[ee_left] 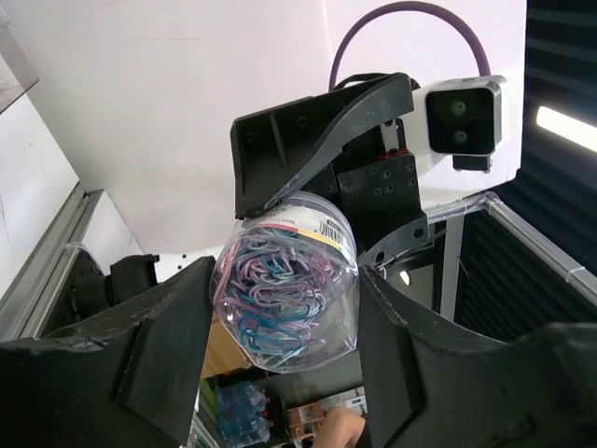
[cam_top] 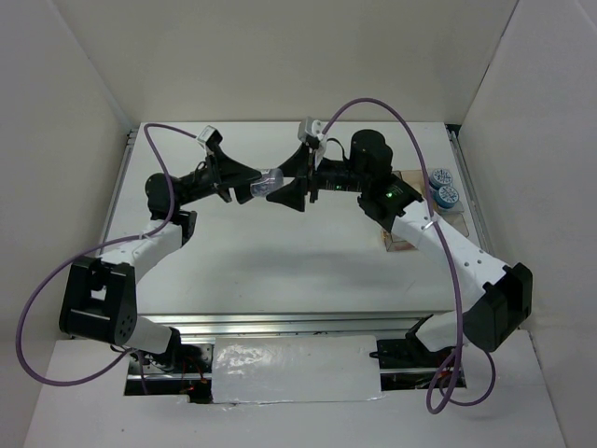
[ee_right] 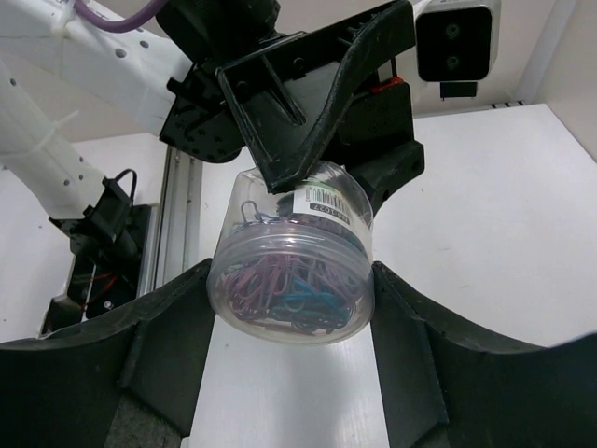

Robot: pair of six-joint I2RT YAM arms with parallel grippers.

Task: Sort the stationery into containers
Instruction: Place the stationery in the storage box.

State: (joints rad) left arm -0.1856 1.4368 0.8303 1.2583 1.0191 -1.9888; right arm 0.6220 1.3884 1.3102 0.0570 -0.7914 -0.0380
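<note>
Stationery sorting looks nearly done, judging from the top view. The paper-clip jar (cam_top: 267,181) hangs in mid-air over the far half of the table (cam_top: 280,271), between my left pincer (cam_top: 250,185) and my right pincer (cam_top: 283,189), which meet there tip to tip. Two tape rolls (cam_top: 445,187) lie at the far right edge, in the brownish box. The brownish box (cam_top: 398,245) is mostly hidden under my right forearm, so I cannot tell what else is in it. I see no pens or highlighters here.

In the left wrist view, my left fingers (ee_left: 159,355) press on both sides of the clear jar, full of coloured clips, so this pincer is pinching it. The right pincer's black fingers reach in from above and lie against the jar's upper part.

From the right wrist, my right fingers (ee_right: 168,364) also sit tight against both sides of the jar, with no gap showing, so I read this pincer as gripping it too.

I judge this a hand-over. The jar is not yet placed.
</note>
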